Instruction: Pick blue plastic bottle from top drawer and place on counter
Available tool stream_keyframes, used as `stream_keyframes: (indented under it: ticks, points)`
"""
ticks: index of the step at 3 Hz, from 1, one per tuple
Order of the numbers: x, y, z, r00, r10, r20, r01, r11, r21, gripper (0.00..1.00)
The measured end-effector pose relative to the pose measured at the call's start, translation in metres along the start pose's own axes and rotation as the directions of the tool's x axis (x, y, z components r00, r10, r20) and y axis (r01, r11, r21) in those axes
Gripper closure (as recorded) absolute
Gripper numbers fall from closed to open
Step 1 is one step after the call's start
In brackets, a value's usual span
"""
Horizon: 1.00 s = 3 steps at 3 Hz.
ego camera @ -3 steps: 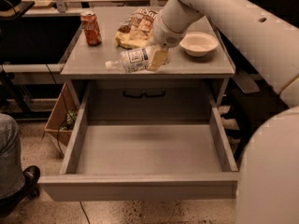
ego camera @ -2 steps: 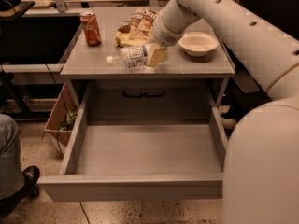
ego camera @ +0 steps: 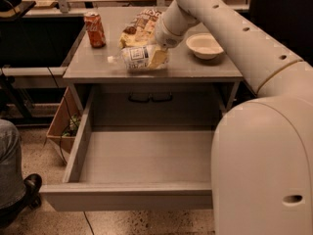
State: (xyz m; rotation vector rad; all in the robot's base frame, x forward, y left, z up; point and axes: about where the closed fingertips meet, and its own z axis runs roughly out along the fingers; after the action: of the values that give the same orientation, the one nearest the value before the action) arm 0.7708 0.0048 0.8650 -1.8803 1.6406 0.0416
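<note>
The blue plastic bottle (ego camera: 134,58) lies on its side near the counter's (ego camera: 205,68) front edge, white cap pointing left. My gripper (ego camera: 159,58) reaches down from the right and is opening at the bottle's base end, at or just above the counter surface. The top drawer (ego camera: 146,155) is pulled fully open below the counter and holds nothing.
A red soda can (ego camera: 94,29) stands at the counter's back left. A snack bag (ego camera: 139,27) lies behind the bottle, and a white bowl (ego camera: 204,44) sits to the right. A person's leg and shoe (ego camera: 12,170) are at the left, and my base (ego camera: 264,170) is at the right.
The gripper and bottle have shifted slightly left and farther back over the counter. The drawer stays open.
</note>
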Motion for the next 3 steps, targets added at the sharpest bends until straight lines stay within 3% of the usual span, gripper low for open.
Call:
stream_keyframes:
  ticks: [2,3]
  points:
    - [-0.015,0.002,0.017,1.000,0.002,0.003,-0.002,0.9986,-0.053,0.11]
    - [-0.019,0.006,0.021,1.000,0.005,-0.012,-0.006,0.9963,-0.085,0.00]
